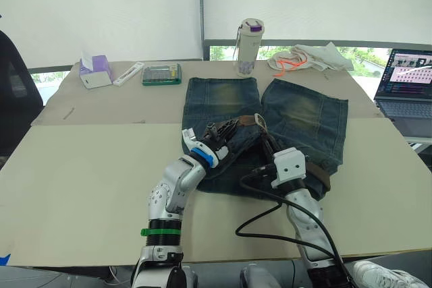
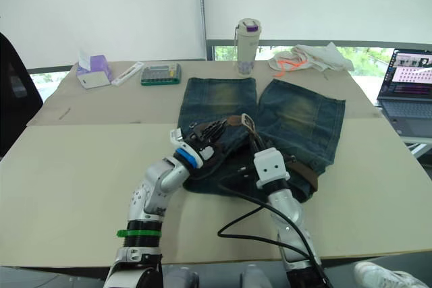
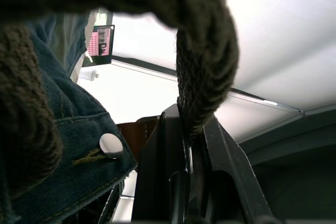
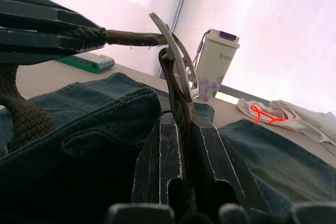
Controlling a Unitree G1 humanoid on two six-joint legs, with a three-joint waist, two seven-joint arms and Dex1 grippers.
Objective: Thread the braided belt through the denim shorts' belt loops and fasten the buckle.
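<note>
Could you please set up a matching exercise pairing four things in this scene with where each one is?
Things:
1. belt
2. tumbler
3. laptop
4. calculator

Places:
A. at the table's right edge
B. at the table's far edge, beyond the shorts' legs
C. pinched in both hands, left hand and right hand
D. at the table's far left part, beside a white remote

Pairs: 1-C, 2-B, 3-A, 4-D
</note>
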